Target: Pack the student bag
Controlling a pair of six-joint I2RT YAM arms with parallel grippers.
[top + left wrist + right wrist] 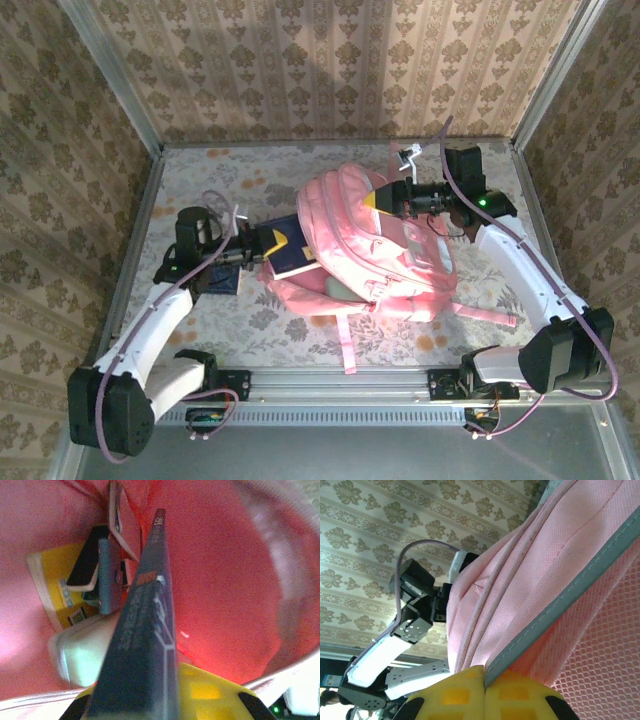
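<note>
The student bag [385,250], a big pink backpack with grey trim, lies mid-table with its mouth facing left. My left gripper [268,243] is shut on a dark blue book [296,256] that is partly inside that mouth. In the left wrist view the book's spine [145,630] runs up from between my yellow fingers [210,690] into the pink interior [225,580]. A yellow-covered item [55,580] and a pale object [80,655] lie inside. My right gripper [384,199] is shut on the bag's top edge. Its yellow pads [520,695] pinch the grey trim [560,610].
Pink straps trail from the bag toward the near rail [345,345] and to the right [490,315]. Patterned walls enclose the table on three sides. A metal rail [340,380] runs along the near edge. My left arm [405,625] appears beyond the bag in the right wrist view.
</note>
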